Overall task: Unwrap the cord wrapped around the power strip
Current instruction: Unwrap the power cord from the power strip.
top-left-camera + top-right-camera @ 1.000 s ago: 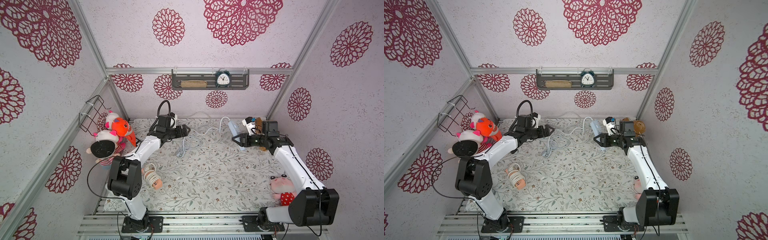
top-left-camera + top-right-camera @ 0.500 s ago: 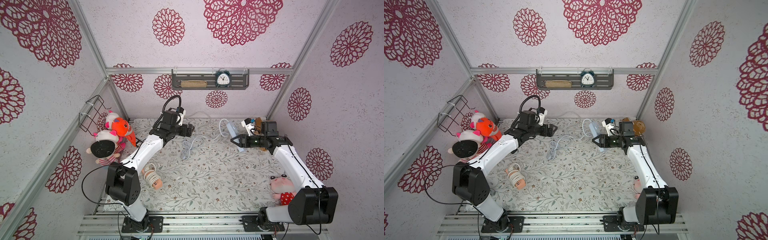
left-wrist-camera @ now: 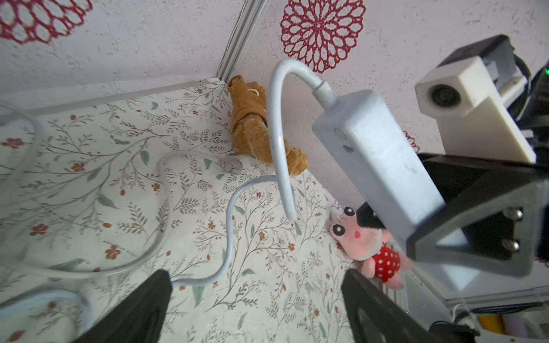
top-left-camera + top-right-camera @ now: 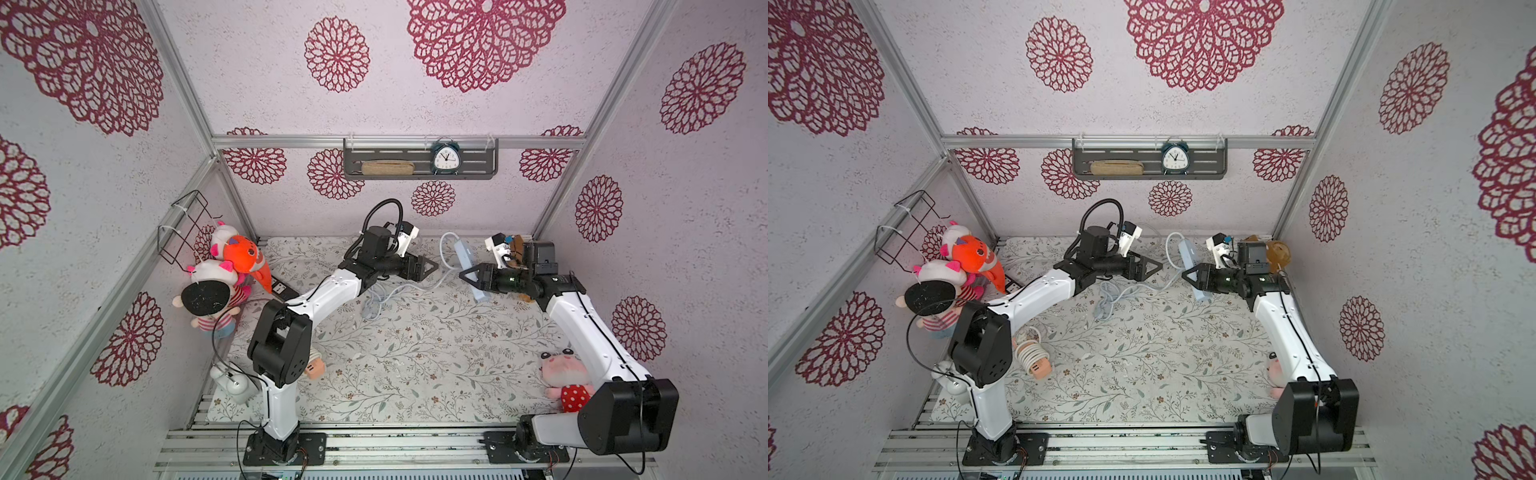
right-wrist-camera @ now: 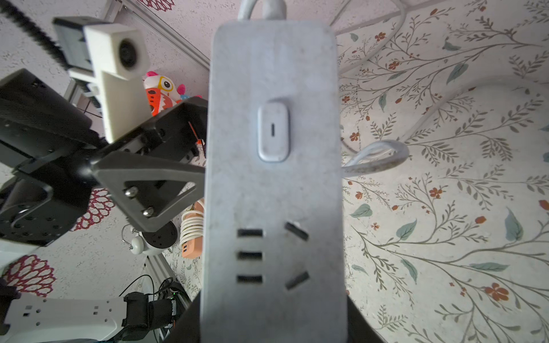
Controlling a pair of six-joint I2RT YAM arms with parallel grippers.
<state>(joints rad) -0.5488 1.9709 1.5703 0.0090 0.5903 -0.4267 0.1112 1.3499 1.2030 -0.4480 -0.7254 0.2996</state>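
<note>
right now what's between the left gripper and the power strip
Just the white cord: it loops off the far end of the power strip and hangs between it and the left gripper, seen in both top views.

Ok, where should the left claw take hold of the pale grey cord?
Probably the stretch of pale grey cord hanging just below its arch out of the grey power strip in the right claw. It hangs clear of the floral mat, so the open left claw could close across it from its own side.

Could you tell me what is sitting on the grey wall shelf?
An alarm clock and a tan woven pouch sit on the shelf; anything behind them is covered.
</note>
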